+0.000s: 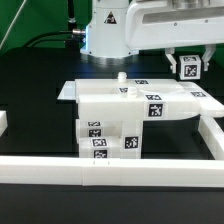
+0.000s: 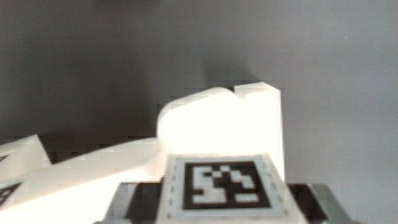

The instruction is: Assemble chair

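The partly built chair (image 1: pixel 125 108) stands mid-table in the exterior view: a white slotted seat block on blocky white pieces, with several black-and-white tags on the front and two small pegs on top. My gripper (image 1: pixel 187 64) hangs above and behind the chair's right end in the exterior view. It is shut on a small white tagged chair piece (image 1: pixel 187 69) and holds it off the table. In the wrist view that piece (image 2: pixel 228 130) is at the bottom centre, tag facing the camera, with the dark fingers (image 2: pixel 146 200) on both sides. Part of the chair (image 2: pixel 80 165) shows beside it.
Long plain white border rails run along the front (image 1: pixel 110 172) and the exterior view's right (image 1: pixel 212 135). A thin flat white sheet corner (image 1: pixel 68 90) pokes out behind the chair on the left. The robot base (image 1: pixel 108 35) stands at the back on the black table.
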Available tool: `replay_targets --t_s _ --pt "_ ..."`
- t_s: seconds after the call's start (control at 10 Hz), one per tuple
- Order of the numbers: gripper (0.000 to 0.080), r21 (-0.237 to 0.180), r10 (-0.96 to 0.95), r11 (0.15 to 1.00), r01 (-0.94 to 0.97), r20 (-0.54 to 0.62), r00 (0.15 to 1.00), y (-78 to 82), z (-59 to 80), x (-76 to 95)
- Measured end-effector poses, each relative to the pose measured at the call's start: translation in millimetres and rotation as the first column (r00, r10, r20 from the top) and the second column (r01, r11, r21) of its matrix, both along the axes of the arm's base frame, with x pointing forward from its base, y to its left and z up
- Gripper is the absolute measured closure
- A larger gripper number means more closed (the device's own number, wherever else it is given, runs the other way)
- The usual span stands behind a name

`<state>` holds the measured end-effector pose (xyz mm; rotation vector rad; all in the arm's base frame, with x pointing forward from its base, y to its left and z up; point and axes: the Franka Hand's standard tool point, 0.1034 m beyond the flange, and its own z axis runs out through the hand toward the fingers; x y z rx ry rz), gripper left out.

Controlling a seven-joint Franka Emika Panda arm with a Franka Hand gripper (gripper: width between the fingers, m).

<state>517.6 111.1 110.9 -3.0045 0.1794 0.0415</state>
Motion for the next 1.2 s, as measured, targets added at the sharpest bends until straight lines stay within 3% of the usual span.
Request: replay_targets --t_s 0.3,0.5,0.7,1.2 --pt "0.0534 0.0 0.027 1.0 -0.027 0.005 1.0 -4.5 -0.1 2.4" --pt "0.0534 0.005 0.091 0.996 -0.091 0.04 0.995 -36.0 13.5 34.9" --pt "0.0534 0.009 0.114 0.993 -0.114 0.013 0.993 -56.0 24.1 71.4" --pt "0.0534 -0.001 0.138 0.99 -0.138 0.029 0.99 -58.7 22.2 74.8"
